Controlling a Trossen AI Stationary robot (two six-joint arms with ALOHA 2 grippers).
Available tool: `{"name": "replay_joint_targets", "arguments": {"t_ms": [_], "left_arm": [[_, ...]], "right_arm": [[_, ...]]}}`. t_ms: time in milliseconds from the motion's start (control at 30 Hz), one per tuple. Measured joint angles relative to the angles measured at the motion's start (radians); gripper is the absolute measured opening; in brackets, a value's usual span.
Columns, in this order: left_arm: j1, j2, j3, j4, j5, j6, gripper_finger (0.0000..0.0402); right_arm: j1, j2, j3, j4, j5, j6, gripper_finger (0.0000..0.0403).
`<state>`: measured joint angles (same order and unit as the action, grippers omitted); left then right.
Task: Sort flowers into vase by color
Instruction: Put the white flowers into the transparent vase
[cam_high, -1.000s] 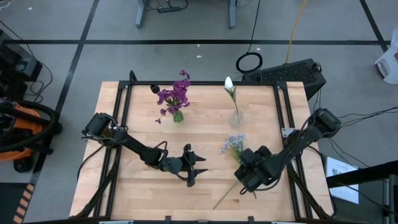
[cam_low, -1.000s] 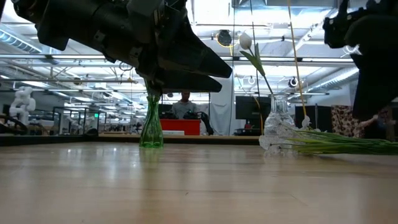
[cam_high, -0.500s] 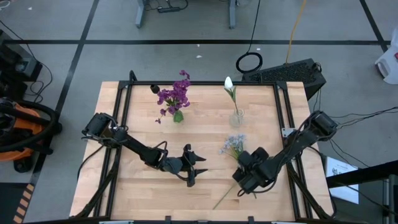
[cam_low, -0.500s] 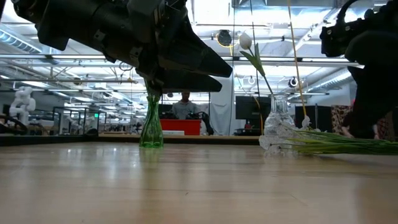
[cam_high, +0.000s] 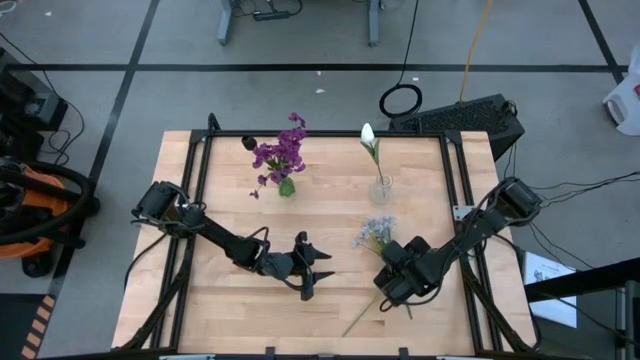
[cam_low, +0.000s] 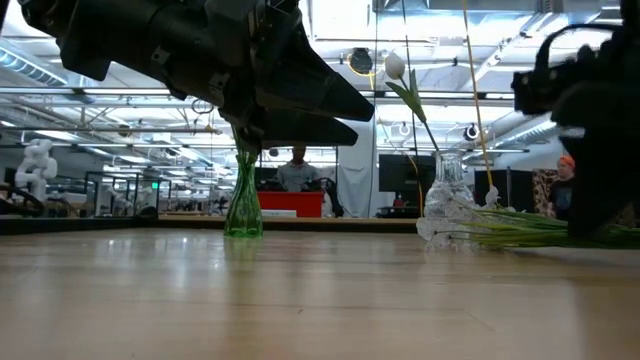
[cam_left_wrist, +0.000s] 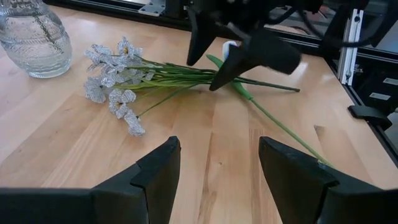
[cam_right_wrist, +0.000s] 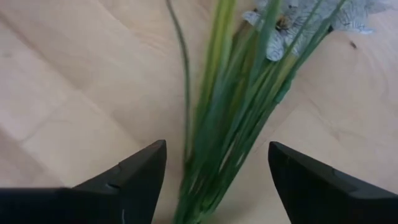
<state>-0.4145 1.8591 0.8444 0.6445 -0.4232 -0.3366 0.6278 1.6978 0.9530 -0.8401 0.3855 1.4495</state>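
High view: the right claw is held over the stems of the pale flower bunch lying on the table; the left claw is parked well apart.
Low view: purple flowers' green vase is seen behind the left claw.
Left wrist view: left claw fingers are spread apart, the bunch beyond them.
Right wrist view: right claw fingers are spread, green stems between them.

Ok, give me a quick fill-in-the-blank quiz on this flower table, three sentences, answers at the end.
1. The purple flowers stand in the ____ vase.
2. The clear vase holds one ____ flower.
3. The pale bunch lies flat on the table, and the open ____ gripper is over its stems.

Answers: green; white; right
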Motion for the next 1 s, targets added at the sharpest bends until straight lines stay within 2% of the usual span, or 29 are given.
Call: {"name": "replay_joint_targets", "arguments": {"t_ms": [233, 367, 567, 733, 833, 1000], "left_arm": [[0.0, 0.0, 0.0, -0.002, 0.0, 0.002, 0.0223], [0.0, 0.0, 0.0, -0.003, 0.0, 0.002, 0.0223], [0.0, 0.0, 0.0, -0.003, 0.0, 0.003, 0.0223], [0.0, 0.0, 0.0, -0.003, 0.0, 0.002, 0.0223], [0.0, 0.0, 0.0, -0.003, 0.0, 0.002, 0.0223], [0.0, 0.0, 0.0, -0.003, 0.0, 0.001, 0.0223]], "right_arm": [[-0.028, 0.0, -0.053, 0.067, 0.0, 0.004, 0.0227], [-0.041, 0.0, -0.065, 0.086, 0.005, 0.004, 0.0171], [-0.045, 0.0, -0.066, 0.093, 0.073, 0.012, 0.0083], [-0.045, -0.001, -0.066, 0.095, 0.108, 0.03, 0.0026], [-0.045, -0.001, -0.066, 0.104, 0.111, 0.031, 0.0007], [-0.045, -0.009, -0.066, 0.12, 0.115, 0.031, 0.001]]}}
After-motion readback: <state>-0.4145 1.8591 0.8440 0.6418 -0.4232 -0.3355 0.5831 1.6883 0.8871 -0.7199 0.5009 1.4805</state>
